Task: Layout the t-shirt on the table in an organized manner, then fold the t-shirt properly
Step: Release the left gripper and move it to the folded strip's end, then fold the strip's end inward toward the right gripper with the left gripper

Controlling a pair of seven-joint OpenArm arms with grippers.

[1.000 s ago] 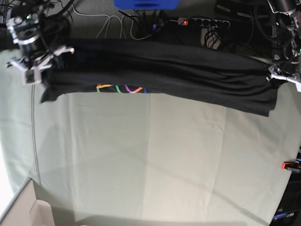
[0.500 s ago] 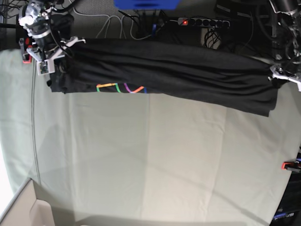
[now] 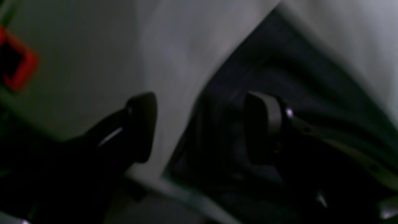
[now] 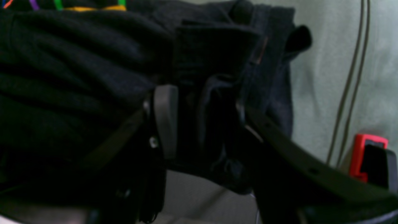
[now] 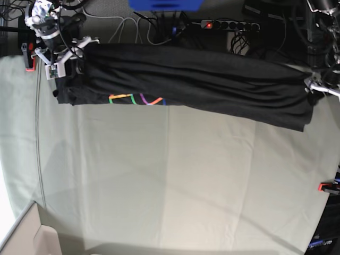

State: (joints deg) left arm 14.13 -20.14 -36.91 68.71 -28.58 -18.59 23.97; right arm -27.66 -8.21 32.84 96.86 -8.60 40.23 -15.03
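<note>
While our left gripper (image 3: 199,127) spreads its fingers wide beside one end of the t-shirt (image 5: 202,79), our right gripper (image 4: 202,124) stands parted around bunched cloth at the other end, clamping nothing. We see the dark shirt stretched in folds along the far edge of the table (image 5: 170,186).

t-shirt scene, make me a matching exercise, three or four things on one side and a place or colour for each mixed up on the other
Things:
1. t-shirt
2. power strip
3. left gripper
4. clamp

Places or colours:
A. red, at the table's edge, base view's right
B. stretched along the table's far side
C. off the table, behind the shirt, red light
D. at the shirt's end, base view's right

Pairs: 1-B, 2-C, 3-D, 4-A
</note>
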